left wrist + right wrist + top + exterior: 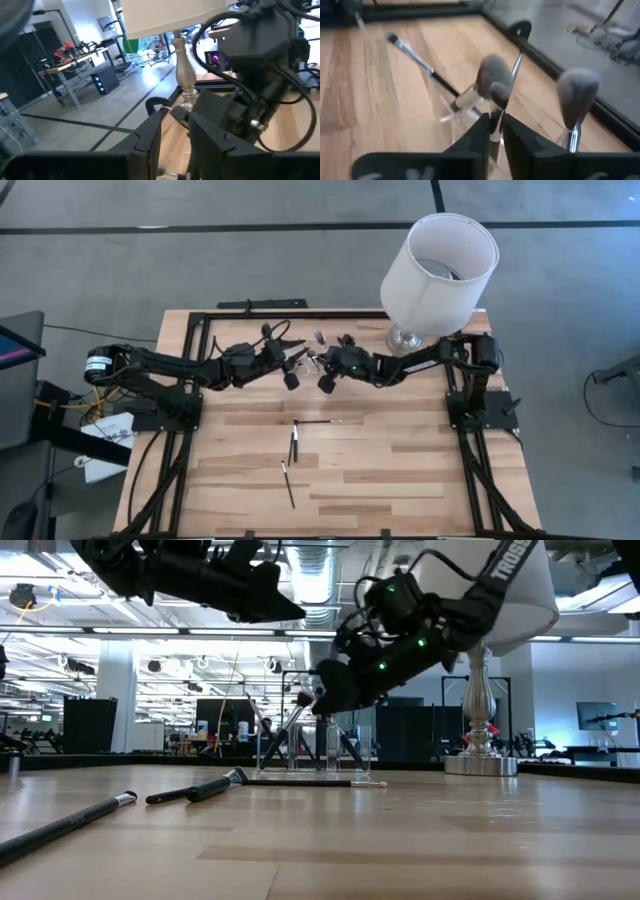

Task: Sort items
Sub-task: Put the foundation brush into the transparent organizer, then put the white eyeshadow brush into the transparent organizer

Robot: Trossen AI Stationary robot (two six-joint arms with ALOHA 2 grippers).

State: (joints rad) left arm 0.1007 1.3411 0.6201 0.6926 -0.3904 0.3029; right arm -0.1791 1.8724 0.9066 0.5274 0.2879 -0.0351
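Plastic container (318, 752) just under right gripper (495, 131), pinched thinly on a fluffy brush (492, 75) over it. Might topple if let go crooked, knocking neighbouring brushes (576, 95) just beside. Left gripper (291, 378) close alongside.

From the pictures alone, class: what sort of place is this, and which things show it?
Probably a robotics lab or workshop: two robot arms on a wooden table, workbenches in an open hall, bare ceiling ducts.

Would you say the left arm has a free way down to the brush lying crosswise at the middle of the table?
Probably yes. The crosswise brush lies on bare wood just in front of the left gripper, with nothing over it; the right gripper hovers beside, by the clear container.
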